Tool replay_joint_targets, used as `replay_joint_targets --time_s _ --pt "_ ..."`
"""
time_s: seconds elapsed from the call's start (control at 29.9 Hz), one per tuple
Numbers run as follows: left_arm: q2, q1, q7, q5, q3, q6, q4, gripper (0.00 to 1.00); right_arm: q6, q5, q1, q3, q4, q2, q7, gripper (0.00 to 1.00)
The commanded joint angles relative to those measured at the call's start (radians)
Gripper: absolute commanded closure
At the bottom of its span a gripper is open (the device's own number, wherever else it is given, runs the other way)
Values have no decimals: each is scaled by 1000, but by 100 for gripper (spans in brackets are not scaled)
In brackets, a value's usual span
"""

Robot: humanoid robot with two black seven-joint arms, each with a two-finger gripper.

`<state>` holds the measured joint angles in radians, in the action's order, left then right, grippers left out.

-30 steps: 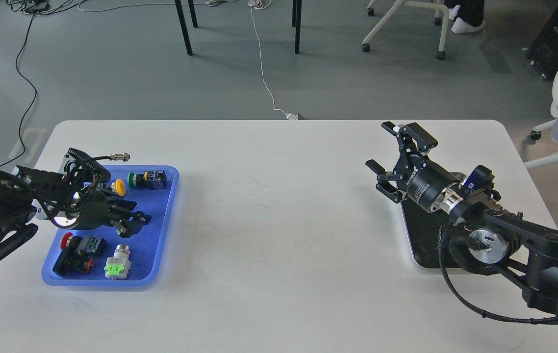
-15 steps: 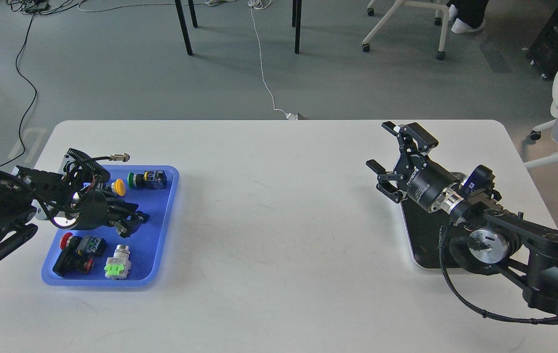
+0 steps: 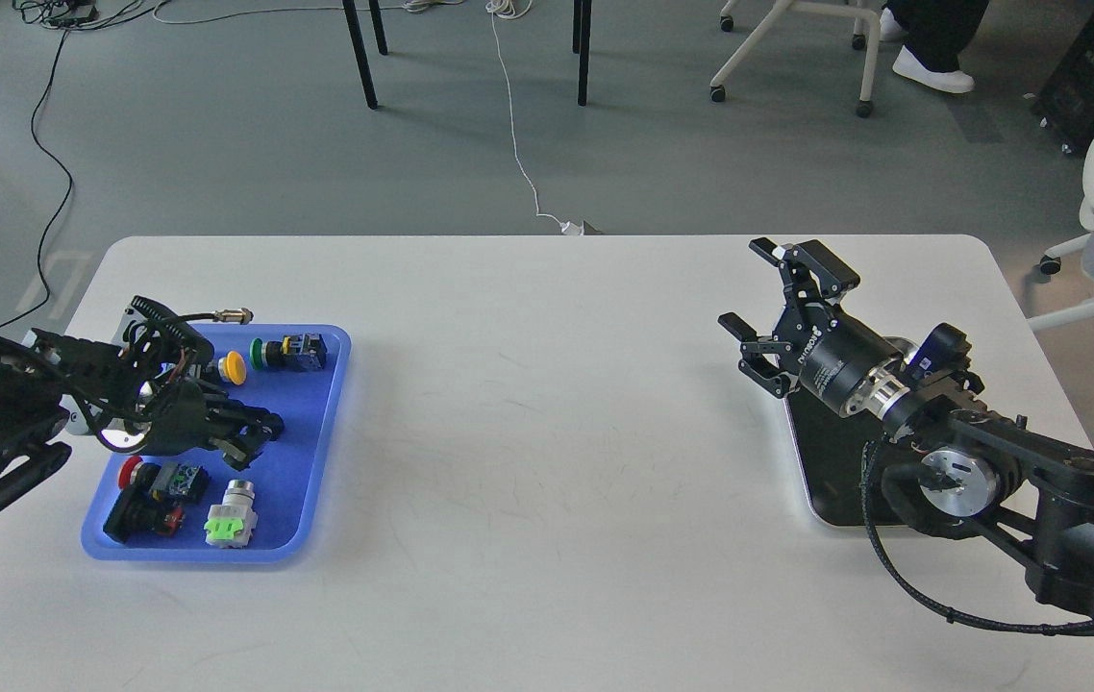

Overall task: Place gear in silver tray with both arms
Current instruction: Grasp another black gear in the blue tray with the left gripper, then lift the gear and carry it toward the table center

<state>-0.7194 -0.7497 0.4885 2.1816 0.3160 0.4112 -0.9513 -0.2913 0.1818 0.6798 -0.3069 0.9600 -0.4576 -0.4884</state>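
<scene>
Since the earlier frames your left gripper [image 3: 254, 432] has drawn back slightly toward the near-left of the blue tray [image 3: 316, 461], while your right gripper [image 3: 778, 308] has not shifted. Left fingers appear dark and bunched low over the tray's middle; you cannot tell whether they are parted or closed on anything. Right fingers stand wide apart and empty, raised just beyond the far-left corner of the silver tray [image 3: 821, 471], which lies at the table's right side, largely hidden beneath the right arm, its dark mirror bottom bare where visible. No toothed gear is identifiable; the blue tray holds push-button parts: a yellow button [image 3: 235, 367] and a green button [image 3: 263, 353] at its far side, a red button unit [image 3: 148, 490] and a grey-and-green switch [image 3: 232, 519] at its near side. All parts lie well apart from the silver tray, so your left arm is the nearer by far. Judgement: pickup not yet confirmed; transfer outstanding.
</scene>
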Motion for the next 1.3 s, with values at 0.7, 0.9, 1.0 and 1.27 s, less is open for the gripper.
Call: replay_joint_targets --time_s 0.7,0.9,1.0,1.27 --pt "32 -240 0 0 3 77 -325 86 -2 -99 -2 -55 -6 -4 0 2" --pt "224 -303 0 0 -72 77 -311 86 -3 -162 -8 -87 -10 -29 0 2" --pt "305 -318 0 0 -147 77 -284 86 -18 -177 -26 -90 -12 -36 0 2" --pt "517 -318 0 0 -199 77 -100 86 -31 -188 -60 -110 -14 -78 0 2"
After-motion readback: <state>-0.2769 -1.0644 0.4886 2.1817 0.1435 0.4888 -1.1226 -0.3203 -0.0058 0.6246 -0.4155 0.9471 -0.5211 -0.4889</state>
